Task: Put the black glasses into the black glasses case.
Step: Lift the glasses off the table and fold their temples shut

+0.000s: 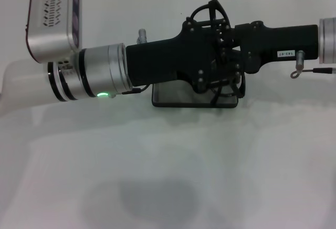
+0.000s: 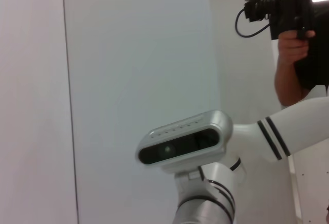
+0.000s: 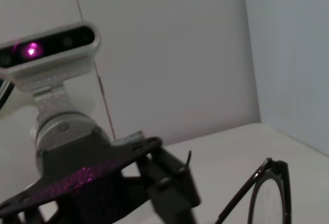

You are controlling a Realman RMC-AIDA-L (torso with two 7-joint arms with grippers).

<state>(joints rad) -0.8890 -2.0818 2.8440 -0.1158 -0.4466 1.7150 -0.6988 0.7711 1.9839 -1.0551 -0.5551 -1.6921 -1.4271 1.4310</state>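
The black glasses (image 3: 271, 182) are held up in the air where my two grippers meet; in the head view their thin frame (image 1: 229, 88) shows among the gripper parts. My left gripper (image 1: 209, 67) reaches in from the left and my right gripper (image 1: 234, 54) from the right, both above the black glasses case (image 1: 176, 99). The case lies flat on the white table, mostly hidden under the grippers. I cannot tell which gripper holds the glasses. The left gripper also shows in the right wrist view (image 3: 167, 190), close beside the glasses.
The white table (image 1: 173, 171) spreads toward me in front of the case. A white wall stands behind. In the left wrist view a person (image 2: 295, 44) holds a camera at the far side, behind my right arm's wrist camera (image 2: 182, 144).
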